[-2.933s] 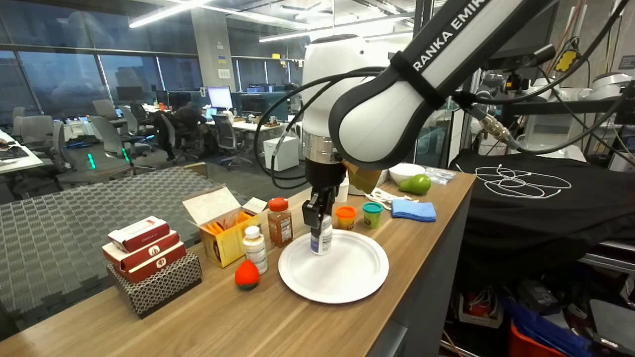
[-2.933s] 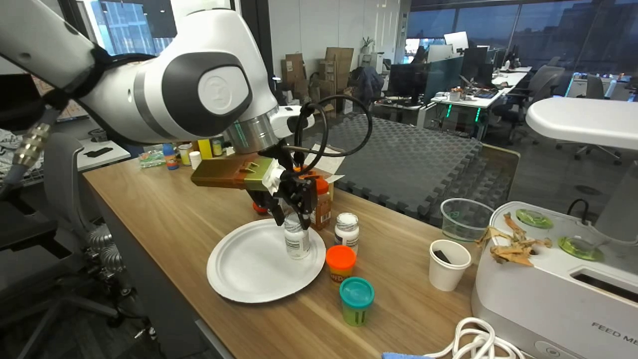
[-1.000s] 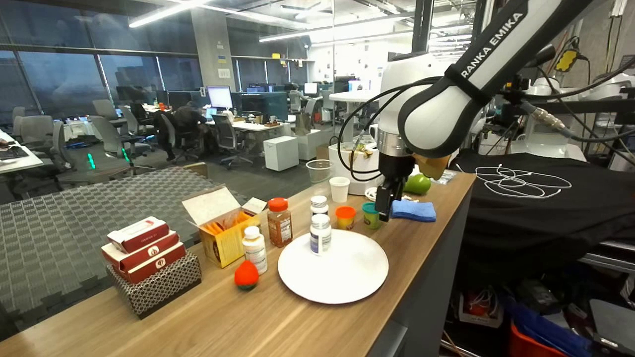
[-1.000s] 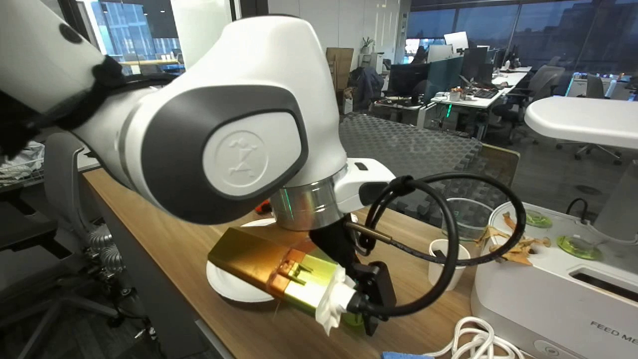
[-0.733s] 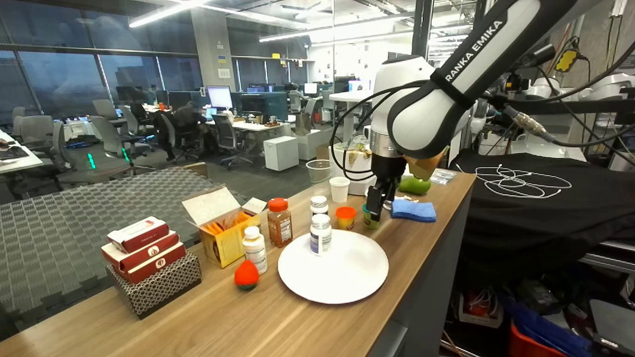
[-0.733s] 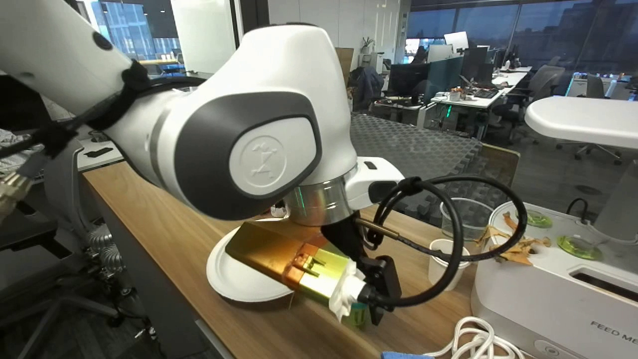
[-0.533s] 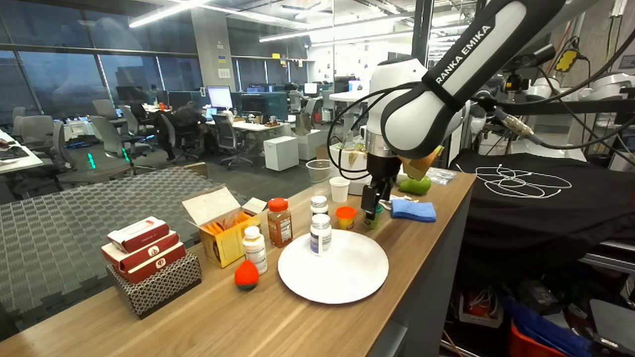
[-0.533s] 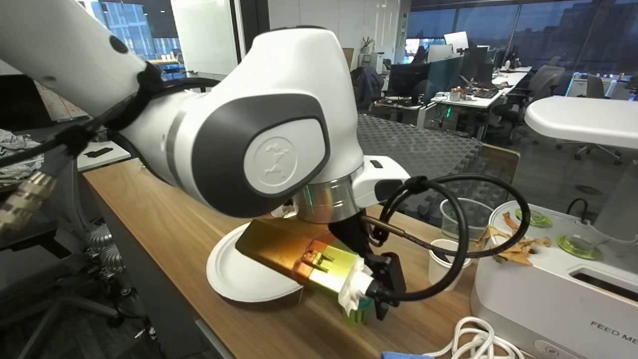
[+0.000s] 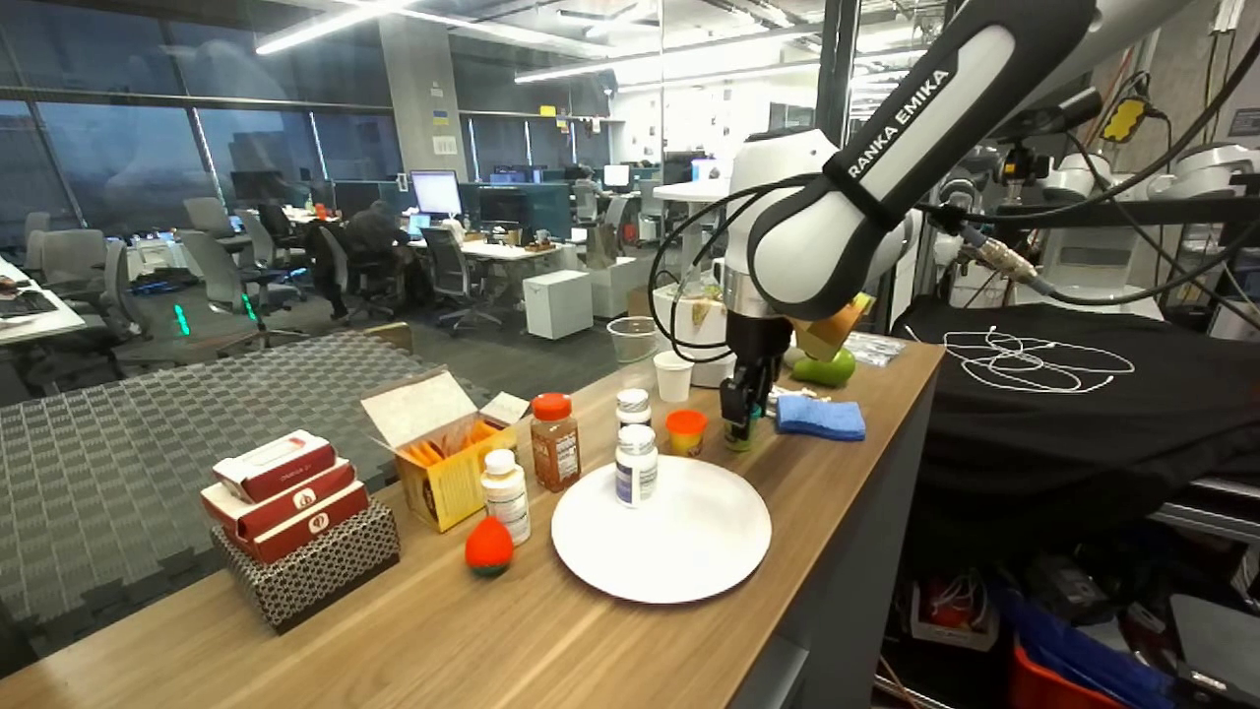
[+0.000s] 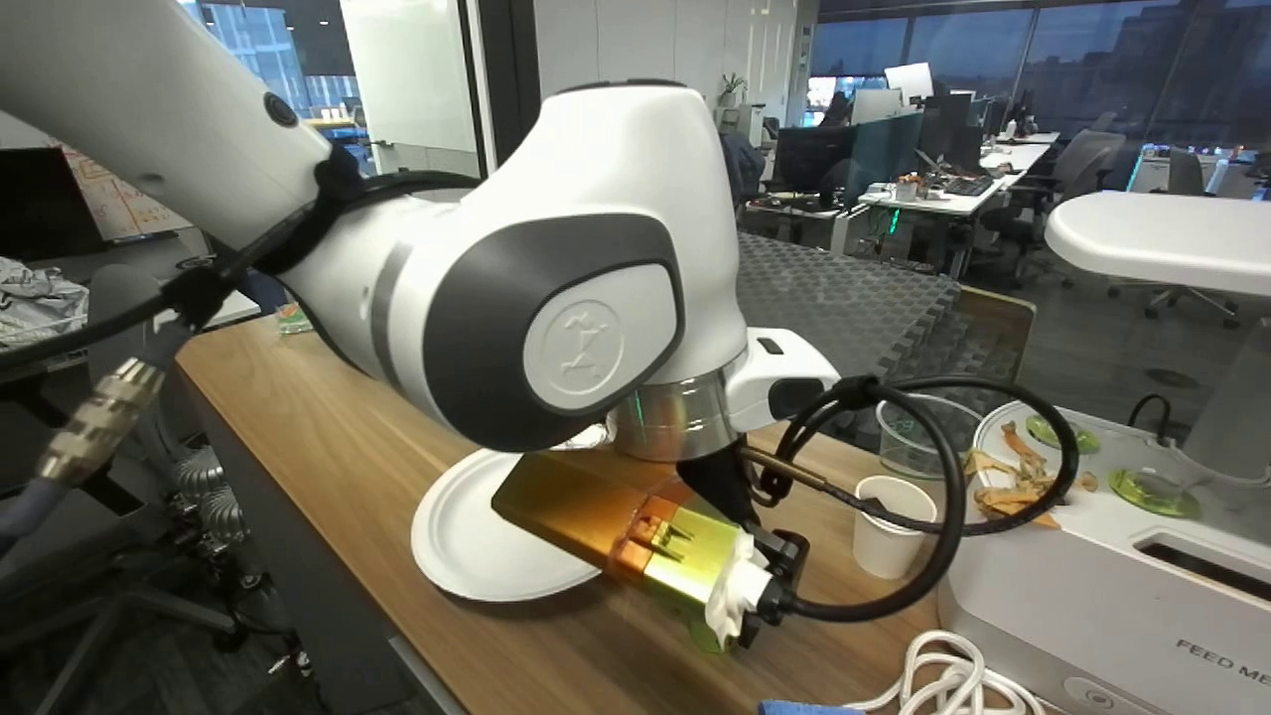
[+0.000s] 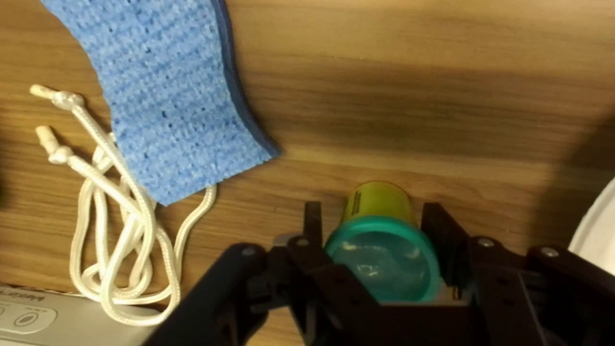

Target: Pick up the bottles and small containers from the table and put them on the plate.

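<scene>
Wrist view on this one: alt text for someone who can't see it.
Black jaws flank a teal-lidded tub on the wooden table; whether they grip it is unclear. A blue sponge and white cord lie at left, part of the plate at right.

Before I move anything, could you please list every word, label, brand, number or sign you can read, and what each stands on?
"RANKA EMIKA" on the robot arm, starting at a black strap.
"FEED ME" on the white appliance, at the picture's edge, possibly cut off.
Too small or blurred to read: the white bottles, red-capped jar, orange-lidded tub, teal-lidded tub, red-and-white boxes and grey panel.
</scene>
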